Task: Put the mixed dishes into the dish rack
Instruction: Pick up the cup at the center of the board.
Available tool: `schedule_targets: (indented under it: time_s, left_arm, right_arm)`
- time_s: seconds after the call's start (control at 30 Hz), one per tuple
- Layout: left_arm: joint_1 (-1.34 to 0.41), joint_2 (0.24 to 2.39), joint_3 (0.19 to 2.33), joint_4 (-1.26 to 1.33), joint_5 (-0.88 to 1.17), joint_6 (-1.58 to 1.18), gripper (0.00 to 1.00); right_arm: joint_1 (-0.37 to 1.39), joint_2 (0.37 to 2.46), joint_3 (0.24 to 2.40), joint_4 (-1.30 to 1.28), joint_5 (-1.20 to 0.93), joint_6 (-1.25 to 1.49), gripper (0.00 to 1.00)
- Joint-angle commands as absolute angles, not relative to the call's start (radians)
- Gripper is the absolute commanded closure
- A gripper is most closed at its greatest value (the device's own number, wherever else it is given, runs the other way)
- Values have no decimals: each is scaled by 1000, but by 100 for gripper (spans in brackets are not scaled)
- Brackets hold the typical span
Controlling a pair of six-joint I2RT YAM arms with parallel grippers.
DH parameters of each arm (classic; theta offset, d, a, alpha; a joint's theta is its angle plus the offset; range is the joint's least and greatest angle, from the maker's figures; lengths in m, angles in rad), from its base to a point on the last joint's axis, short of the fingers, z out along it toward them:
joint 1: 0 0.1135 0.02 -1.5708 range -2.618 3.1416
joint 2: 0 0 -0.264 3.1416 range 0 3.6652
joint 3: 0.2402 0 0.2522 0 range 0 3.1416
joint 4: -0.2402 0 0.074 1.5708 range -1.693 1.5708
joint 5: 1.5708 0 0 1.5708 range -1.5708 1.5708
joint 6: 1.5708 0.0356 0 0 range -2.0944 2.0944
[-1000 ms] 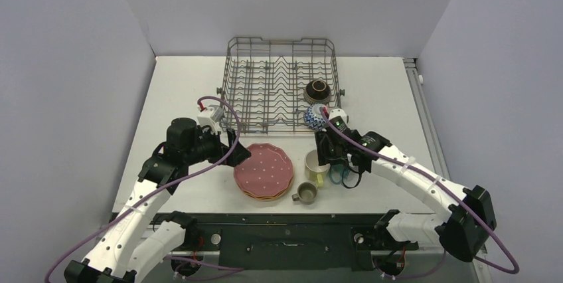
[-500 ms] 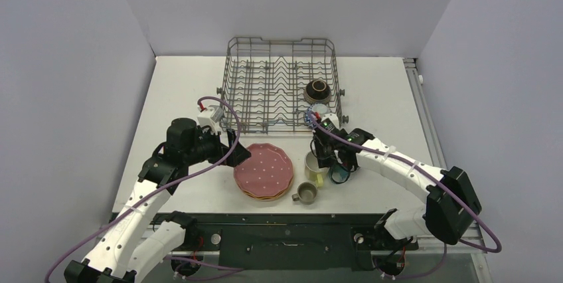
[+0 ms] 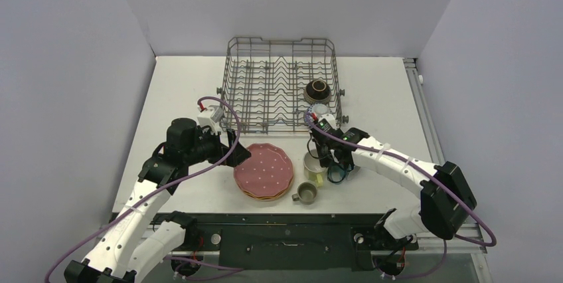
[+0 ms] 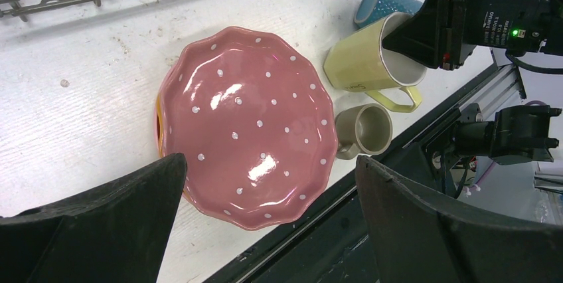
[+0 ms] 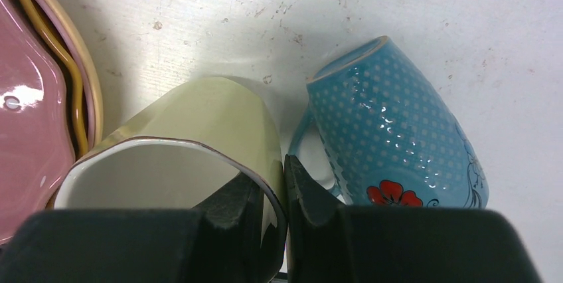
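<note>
White table [image 3: 179, 90] under everything. At its far middle, grey wire rack [image 3: 279, 39], rows of upright tines inside. In front of the rack, near the table's front edge, a stack of scalloped plates, pink dotted plate [image 3: 263, 167] on top, orange and tan rims showing beneath in the right wrist view. Left gripper [image 3: 237, 148] at the left rim of that stack, fingers [image 4: 99, 230] spread wide, gripping nothing. Inside the rack on the right side, dark brown bowl [image 3: 317, 90]; nearer, at the front right corner, blue-and-white bowl [image 3: 319, 109], partly hidden by the right arm. On the table just right of the plates, yellow mug [image 5: 206, 117], tilted. Right gripper [image 5: 272, 187] pinching its wall, one finger inside the mouth, the other outside, wedged between it and the blue mug [image 5: 398, 137] just beside. Small grey mug [image 3: 305, 192] upright in front of the yellow one, close to the plate stack, handle toward the left.
</note>
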State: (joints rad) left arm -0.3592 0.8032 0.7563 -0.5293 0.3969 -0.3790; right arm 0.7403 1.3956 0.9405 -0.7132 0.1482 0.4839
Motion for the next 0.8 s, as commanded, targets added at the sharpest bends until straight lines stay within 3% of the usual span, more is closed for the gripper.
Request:
schedule_targets:
  time_s: [0.0,0.4,0.77]
  left_arm:
    - [-361,793,759,-517,404,-371,4]
    - [-360,798,768,-473,460,-395,4]
    - [-356,770,752,-336,613,-538,4]
  right_arm:
    - [742,1363,996,-712,236,476,100]
    - [731,1208,1072,-727,287,491,100]
    - [709,1067,1114,-578,71,567,100]
